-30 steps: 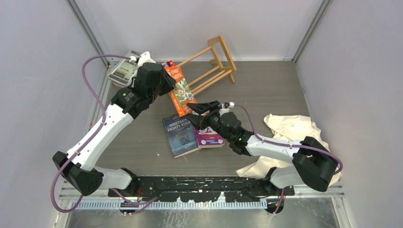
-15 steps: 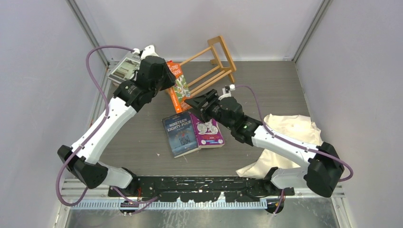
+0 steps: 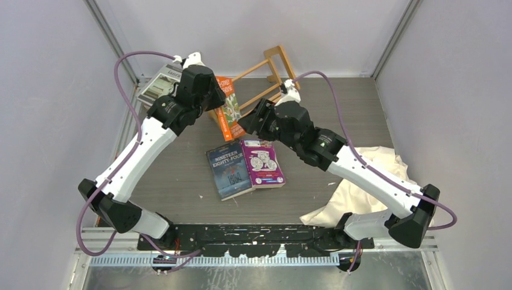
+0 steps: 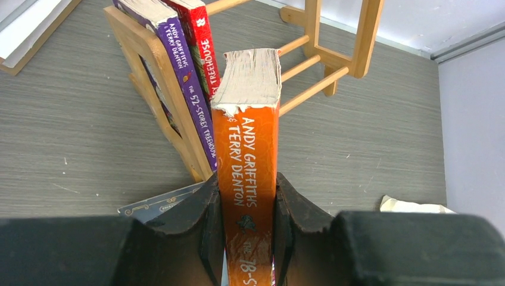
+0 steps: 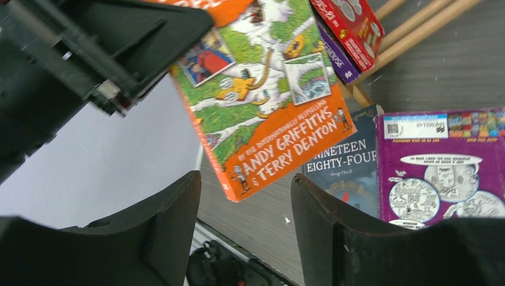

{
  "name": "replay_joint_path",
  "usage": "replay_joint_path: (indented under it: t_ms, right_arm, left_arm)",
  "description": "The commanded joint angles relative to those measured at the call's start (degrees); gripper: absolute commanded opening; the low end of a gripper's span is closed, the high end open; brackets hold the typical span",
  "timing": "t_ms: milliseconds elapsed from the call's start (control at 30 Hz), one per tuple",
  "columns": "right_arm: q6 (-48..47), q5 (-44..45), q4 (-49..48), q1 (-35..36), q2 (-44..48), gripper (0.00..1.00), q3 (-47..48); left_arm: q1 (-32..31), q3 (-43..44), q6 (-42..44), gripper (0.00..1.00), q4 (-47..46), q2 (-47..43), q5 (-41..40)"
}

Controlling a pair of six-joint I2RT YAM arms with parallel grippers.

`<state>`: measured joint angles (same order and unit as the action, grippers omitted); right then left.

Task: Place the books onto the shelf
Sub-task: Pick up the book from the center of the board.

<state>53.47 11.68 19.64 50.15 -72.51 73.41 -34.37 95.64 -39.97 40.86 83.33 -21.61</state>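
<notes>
My left gripper (image 3: 210,100) is shut on an orange paperback (image 3: 227,113) and holds it off the table, upright and slightly tilted. In the left wrist view its spine (image 4: 247,137) stands between the fingers, just right of a purple book (image 4: 186,89) and a red book (image 4: 201,44) that lean in the shelf (image 4: 156,77). The light-wood shelf (image 3: 290,71) stands at the back. My right gripper (image 3: 249,124) hangs open beside the orange book's cover (image 5: 262,113), holding nothing. A dark blue book (image 3: 229,172) and a purple book (image 3: 263,163) lie flat mid-table.
A grey and white book (image 3: 158,83) lies at the back left corner. A cream cloth (image 3: 362,175) is bunched on the right under the right arm. Grey walls close in the back and both sides.
The left gripper has hardly moved and still holds the orange book by the shelf. The right gripper has risen and turned beside the orange book.
</notes>
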Motion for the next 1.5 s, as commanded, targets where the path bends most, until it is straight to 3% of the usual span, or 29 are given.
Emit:
replay_joint_path:
  t_ms: [0,167,567,1100,1467]
  right_arm:
    - [-13.62,6.85,6.86,4.48,-3.13,0.62,9.02]
    - [-22.54,15.3,9.46,10.17,-7.69,0.63,15.04]
    - [-35.43,34.73,7.85,19.25,-14.06,0.63,18.59]
    - [-43.87,40.39,2.7,19.34,-21.45,0.61,21.6]
    - [-43.46,39.2,2.17,16.16,-24.0,0.48,21.31]
  left_arm:
    - [0.22,4.84,0.41,0.0,-3.28,-0.3,0.5]
    - [0.26,7.82,0.0,0.0,-0.82,1.42,1.1]
    - [0.24,13.5,-1.64,0.0,4.4,4.12,2.86]
    - [0.22,15.55,-2.48,0.0,6.73,5.05,4.03]
    - [0.25,16.73,-3.0,0.0,7.56,5.29,4.29]
